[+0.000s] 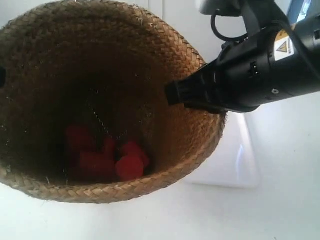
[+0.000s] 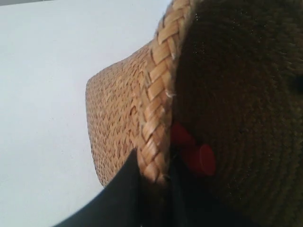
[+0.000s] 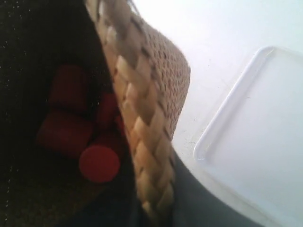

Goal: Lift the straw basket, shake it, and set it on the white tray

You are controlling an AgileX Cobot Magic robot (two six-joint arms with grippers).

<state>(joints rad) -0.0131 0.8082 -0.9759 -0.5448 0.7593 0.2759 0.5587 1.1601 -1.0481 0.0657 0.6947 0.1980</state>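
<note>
Exterior view
- Basket: the straw basket (image 1: 125, 60) fills the frame with its mouth tipped toward us. We judge it is held clear of the worktop (image 1: 285, 215).
- Contents: red cylinders (image 1: 127, 162) lie heaped at 6 o'clock on its dark floor.
- Arm: the arm at the exterior view's right (image 1: 265, 55) meets the rim at 3 o'clock with its black tip.
- Tray: the white tray (image 1: 242, 165) lies at 4 o'clock from the basket, partly hidden behind its wall.

Left wrist view
- Grip: the left end effector (image 2: 154, 187) pinches the braided rim, one dark finger outside and one inside.

Right wrist view
- Grip: the right end effector (image 3: 156, 208) pinches the rim the same way.
- Tray: it rests on the worktop beyond the basket's outer wall, near it but apart.

Judgement
- Step in hand: we take the lift as done and the shake as current. One moment cannot show motion.
- Next move: both arms must carry the basket together toward 4 o'clock. They must then level it and lower its base inside the tray's rim before either grip loosens.
</note>
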